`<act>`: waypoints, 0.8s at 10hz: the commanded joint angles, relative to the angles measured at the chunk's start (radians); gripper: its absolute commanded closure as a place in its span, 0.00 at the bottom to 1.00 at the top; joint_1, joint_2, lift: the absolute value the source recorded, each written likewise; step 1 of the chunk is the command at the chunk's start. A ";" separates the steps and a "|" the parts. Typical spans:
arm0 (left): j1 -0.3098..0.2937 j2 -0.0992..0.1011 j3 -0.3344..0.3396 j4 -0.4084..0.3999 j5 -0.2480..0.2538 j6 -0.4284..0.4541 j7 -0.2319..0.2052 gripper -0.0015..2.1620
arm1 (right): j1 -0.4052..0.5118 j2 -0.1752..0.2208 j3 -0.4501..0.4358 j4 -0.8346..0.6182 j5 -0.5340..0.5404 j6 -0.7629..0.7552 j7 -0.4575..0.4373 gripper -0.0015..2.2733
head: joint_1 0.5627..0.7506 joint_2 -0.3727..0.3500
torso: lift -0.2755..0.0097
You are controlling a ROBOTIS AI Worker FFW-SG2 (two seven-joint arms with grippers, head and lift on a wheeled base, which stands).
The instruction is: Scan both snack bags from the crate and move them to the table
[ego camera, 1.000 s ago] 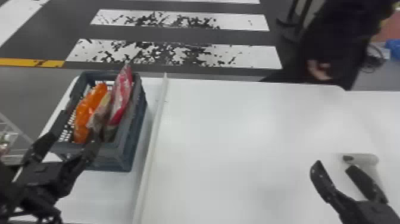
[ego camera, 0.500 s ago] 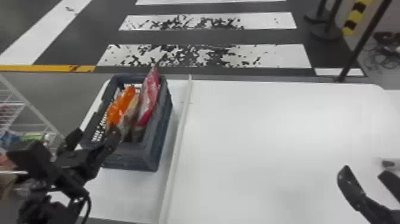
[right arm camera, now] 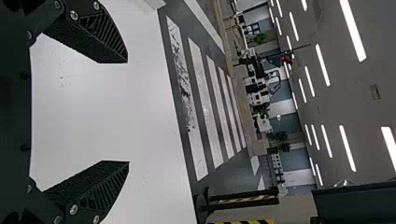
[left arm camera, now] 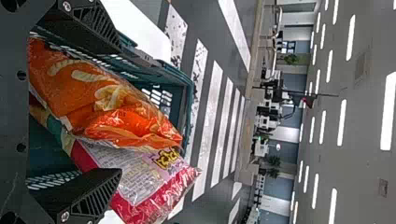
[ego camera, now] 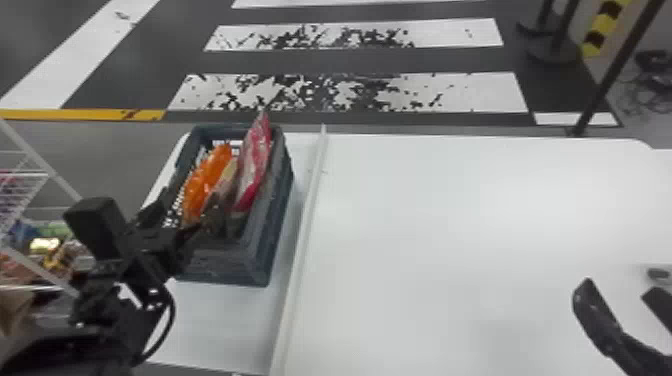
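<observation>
In the head view my left gripper is at the near end of the dark crate, which holds an orange snack bag and a red-and-pink snack bag leaning upright. From the left wrist, my open left gripper has the orange bag and the pink bag between and beyond its spread fingers, not clamped. Over the table's right side, my right gripper is parked; in its wrist view the right gripper stands open and holds nothing.
A white raised strip runs along the white table, right of the crate. A small grey object lies at the table's right edge. A wire rack with goods stands at the far left. Black posts rise beyond the table.
The head view has turned toward the left, so table and crate appear farther right. My left gripper has shifted closer over the crate's near end. Both bags remain in the crate.
</observation>
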 commanded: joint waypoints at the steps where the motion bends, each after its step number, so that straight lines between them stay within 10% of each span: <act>1: -0.009 -0.001 -0.008 0.000 -0.005 0.010 0.003 0.05 | 0.003 -0.002 -0.002 0.001 -0.003 -0.014 -0.001 0.07 | 0.70 0.66 | 0.66; 2: -0.014 0.001 -0.016 0.002 -0.012 0.010 0.013 0.10 | 0.005 -0.005 -0.005 0.001 -0.008 -0.017 -0.001 0.07 | 0.70 0.65 | 0.66; 5: -0.026 0.001 -0.039 0.005 -0.022 0.121 0.091 0.88 | 0.005 -0.016 -0.012 0.011 -0.020 -0.029 -0.001 0.07 | 0.70 0.65 | 0.66; 8: -0.012 -0.002 -0.037 -0.021 -0.019 0.121 0.098 0.89 | 0.006 -0.016 -0.018 0.011 -0.028 -0.038 0.000 0.07 | 0.70 0.63 | 0.66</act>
